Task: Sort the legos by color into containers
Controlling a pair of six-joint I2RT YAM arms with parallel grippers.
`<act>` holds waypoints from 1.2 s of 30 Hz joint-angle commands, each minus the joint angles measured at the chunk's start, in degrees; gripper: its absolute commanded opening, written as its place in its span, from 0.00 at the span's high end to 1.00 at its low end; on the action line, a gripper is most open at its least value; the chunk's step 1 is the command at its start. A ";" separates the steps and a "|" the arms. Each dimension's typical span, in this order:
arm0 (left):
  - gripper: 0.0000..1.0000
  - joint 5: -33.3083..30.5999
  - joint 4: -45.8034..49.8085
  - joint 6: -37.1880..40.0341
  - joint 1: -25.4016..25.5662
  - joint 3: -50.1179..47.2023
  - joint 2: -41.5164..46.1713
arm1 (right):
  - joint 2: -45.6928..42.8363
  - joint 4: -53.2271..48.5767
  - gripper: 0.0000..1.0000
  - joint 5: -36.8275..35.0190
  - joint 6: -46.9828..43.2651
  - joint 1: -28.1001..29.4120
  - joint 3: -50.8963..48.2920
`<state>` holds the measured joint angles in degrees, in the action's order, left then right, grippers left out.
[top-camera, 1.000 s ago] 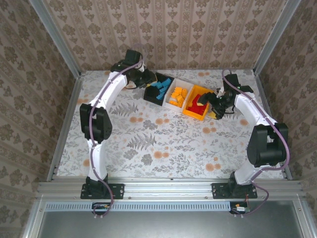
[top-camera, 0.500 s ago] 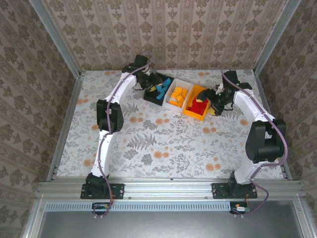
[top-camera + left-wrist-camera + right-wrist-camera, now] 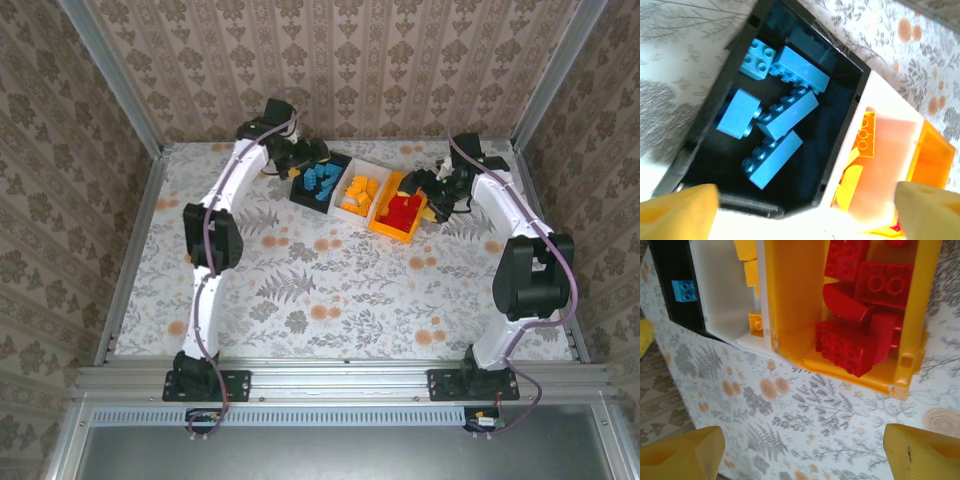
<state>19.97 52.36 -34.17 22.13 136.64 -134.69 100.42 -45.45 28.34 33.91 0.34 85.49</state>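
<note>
Three bins stand in a row at the back of the table. The black bin (image 3: 303,194) (image 3: 695,150) holds several blue legos (image 3: 322,180) (image 3: 790,107). Orange legos (image 3: 358,192) (image 3: 866,135) lie in the white bin (image 3: 372,170) (image 3: 890,107). Red legos (image 3: 403,210) (image 3: 860,285) fill the orange-yellow bin (image 3: 392,232) (image 3: 790,290). My left gripper (image 3: 312,155) (image 3: 807,212) hangs open over the black bin's back end, nothing between its yellow fingers (image 3: 677,212). Open and empty, my right gripper (image 3: 432,192) (image 3: 802,452) hovers at the orange-yellow bin's right side.
The table (image 3: 330,290) has a floral cloth and is walled by patterned panels (image 3: 340,60) at the back and sides. A metal rail (image 3: 340,380) runs along the near edge by the arm bases.
My left gripper has opened over the black bin's back end. My right gripper has risen and drawn back from the orange-yellow bin; more red legos now show.
</note>
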 commanded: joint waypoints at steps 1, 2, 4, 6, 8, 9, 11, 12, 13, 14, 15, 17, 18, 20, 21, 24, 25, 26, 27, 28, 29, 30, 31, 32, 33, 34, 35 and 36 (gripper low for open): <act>0.00 -6.86 0.44 7.51 -0.94 -8.39 14.38 | -4.63 0.96 0.13 -7.74 -8.40 -1.70 2.12; 0.00 -9.02 -0.35 8.15 -1.48 -13.29 18.15 | -6.35 3.41 0.12 -10.22 -11.43 -2.27 0.83; 0.00 -13.76 -2.97 9.71 -3.09 -23.11 26.47 | -10.57 11.62 0.10 -15.07 -18.05 -3.33 -4.56; 0.00 -23.27 -7.03 9.81 -5.03 -35.36 35.12 | -15.12 23.06 0.04 -19.27 -24.86 -4.38 -12.96; 0.00 -28.66 -14.48 10.47 -7.48 -48.24 43.13 | -17.40 33.68 0.00 -20.02 -28.56 -5.59 -20.45; 0.00 -31.32 -20.06 11.26 -8.45 -55.79 47.03 | -17.39 38.50 0.00 -19.09 -30.44 -5.98 -24.84; 0.00 -35.48 -29.36 11.99 -10.02 -68.01 53.18 | -15.19 43.66 0.00 -17.69 -33.14 -6.40 -29.79; 0.00 -36.23 -34.01 12.71 -10.96 -73.70 55.57 | -13.77 44.99 0.00 -17.97 -33.38 -6.49 -31.45; 0.00 -36.89 -36.31 12.16 -12.02 -77.13 57.16 | -13.14 47.63 0.01 -17.22 -33.46 -6.49 -33.67; 0.00 -36.83 -37.42 11.19 -13.64 -80.02 58.18 | -12.91 51.76 0.00 -16.30 -33.89 -6.49 -36.73; 0.00 -36.75 -37.41 10.07 -15.50 -81.74 58.44 | -12.38 52.75 0.01 -16.53 -32.51 -6.64 -37.72; 0.00 -35.99 -37.43 8.86 -19.12 -83.75 57.87 | -12.61 59.25 0.01 -15.15 -31.43 -6.34 -41.92; 0.00 -34.93 -38.04 9.49 -20.87 -84.48 57.34 | -13.03 62.93 0.01 -14.29 -31.35 -6.09 -44.85; 0.00 -34.48 -40.82 12.77 -22.55 -85.64 56.36 | -14.21 66.49 0.01 -15.57 -32.26 -5.20 -47.65; 0.00 -34.28 -43.80 15.93 -22.74 -86.64 55.95 | -14.82 69.63 0.01 -15.50 -32.39 -5.09 -49.83; 0.00 -33.14 -53.89 22.34 -22.70 -91.50 54.78 | -16.04 74.67 0.00 -15.23 -31.90 -5.04 -52.75; 0.00 -33.06 -57.16 23.52 -22.70 -93.21 54.42 | -16.05 75.49 0.00 -14.94 -31.74 -5.00 -53.12; 0.00 -32.67 -61.29 25.21 -22.74 -95.32 53.89 | -15.79 76.54 0.00 -15.01 -31.42 -4.87 -53.51; 0.00 -32.46 -65.50 27.06 -22.50 -97.74 53.35 | -15.51 77.69 0.00 -15.40 -31.37 -4.62 -53.91; 0.00 -32.51 -69.32 28.51 -22.36 -99.79 52.89 | -15.39 78.57 0.00 -16.03 -31.51 -4.31 -54.29; 0.00 -32.34 -74.16 29.99 -22.18 -102.21 52.49 | -15.11 79.29 0.00 -16.53 -31.62 -4.04 -54.54; 0.00 -31.71 -79.27 31.36 -22.05 -104.75 52.11 | -14.97 79.70 0.00 -16.78 -31.71 -3.86 -54.72; 0.00 -31.19 -83.08 32.52 -22.10 -106.23 51.70 | -14.94 79.90 0.00 -17.15 -31.68 -3.77 -54.81; 0.00 -30.12 -83.02 32.31 -22.10 -106.27 51.92 | -14.97 79.97 0.00 -17.34 -31.68 -3.76 -54.86; 0.00 -29.16 -85.72 32.89 -22.08 -107.17 51.44 | -15.00 80.21 0.00 -17.35 -31.71 -3.68 -55.02; 0.00 -27.98 -87.51 33.20 -22.15 -107.76 50.90 | -14.99 80.71 0.00 -17.60 -31.76 -3.68 -55.31; 0.00 -27.14 -89.10 33.62 -22.22 -108.33 50.22 | -14.90 81.55 0.00 -17.92 -31.79 -3.61 -55.72; 0.00 -26.03 -90.83 34.33 -22.14 -108.85 49.59 | -14.90 81.96 0.00 -18.29 -31.77 -3.52 -55.84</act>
<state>-9.98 -25.41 -4.21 -0.36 28.42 -84.49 86.19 32.56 11.86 2.94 -3.60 30.72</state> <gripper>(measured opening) 0.997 0.999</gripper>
